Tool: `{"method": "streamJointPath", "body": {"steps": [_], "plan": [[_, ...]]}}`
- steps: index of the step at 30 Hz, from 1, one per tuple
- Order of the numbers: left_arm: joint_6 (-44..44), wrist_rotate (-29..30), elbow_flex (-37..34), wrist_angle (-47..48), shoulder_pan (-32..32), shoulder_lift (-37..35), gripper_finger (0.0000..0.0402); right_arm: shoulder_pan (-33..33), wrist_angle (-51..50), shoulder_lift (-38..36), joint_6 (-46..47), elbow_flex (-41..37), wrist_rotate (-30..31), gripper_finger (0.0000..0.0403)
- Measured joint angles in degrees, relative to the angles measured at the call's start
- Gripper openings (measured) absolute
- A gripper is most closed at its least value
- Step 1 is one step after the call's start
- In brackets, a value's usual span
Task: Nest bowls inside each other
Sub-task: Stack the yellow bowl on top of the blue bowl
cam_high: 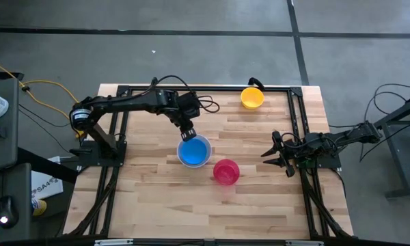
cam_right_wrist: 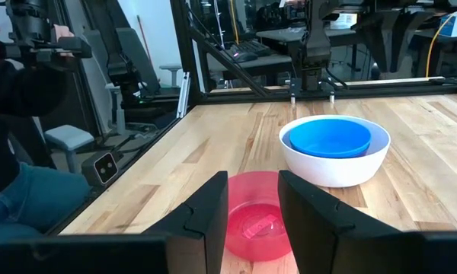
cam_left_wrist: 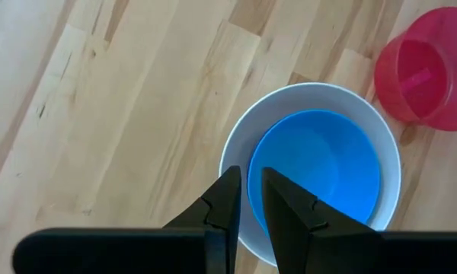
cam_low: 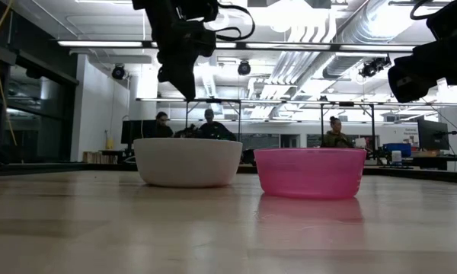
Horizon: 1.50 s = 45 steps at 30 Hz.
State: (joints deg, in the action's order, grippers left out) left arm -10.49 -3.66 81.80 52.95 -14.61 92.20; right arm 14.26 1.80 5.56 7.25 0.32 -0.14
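Note:
A blue bowl (cam_high: 192,152) sits inside a white bowl (cam_left_wrist: 236,144) at the table's middle, its rim no higher than the white rim (cam_right_wrist: 333,164). A translucent red bowl (cam_high: 226,171) stands upright just to the near right of them. A yellow-orange bowl (cam_high: 252,98) stands at the far edge. My left gripper (cam_left_wrist: 250,173) hangs above the white bowl's far-left rim, clear of it (cam_low: 187,90), pointing steeply down. Its fingers are narrowly open with nothing between them. My right gripper (cam_right_wrist: 253,179) waits level and open at the right (cam_high: 272,153), facing the red bowl.
Black frame rails (cam_high: 297,116) run along the table's far, left and right sides. Bare wood (cam_high: 191,212) lies toward the near edge. People sit at desks in the room beyond (cam_low: 208,122), and a person's sleeve (cam_right_wrist: 15,84) shows past the table's corner.

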Motion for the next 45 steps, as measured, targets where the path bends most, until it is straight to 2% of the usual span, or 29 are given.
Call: {"method": "streamJointPath", "body": {"steps": [7, 20, 38, 45], "plan": [[-0.3, -1.3, -2.7, -2.6, 0.0, -3.9, 0.0055, 0.0, 0.0, 0.0, 0.0, 0.0, 0.0, 0.0110], [-3.1, -2.7, -19.9, -14.0, 0.0, -17.4, 0.0055, 0.0, 0.0, 0.0, 0.0, 0.0, 0.0, 0.0110], [-6.3, -9.7, -56.3, -50.2, 0.0, -41.1, 0.0053, 0.0, 0.1, 0.0, 0.0, 0.0, 0.0, 0.0110], [-5.9, -13.3, -67.3, -66.8, 0.0, -47.0, 0.0010, 0.0, 0.0, 0.0, 0.0, 0.0, 0.0, 0.0110]]}}
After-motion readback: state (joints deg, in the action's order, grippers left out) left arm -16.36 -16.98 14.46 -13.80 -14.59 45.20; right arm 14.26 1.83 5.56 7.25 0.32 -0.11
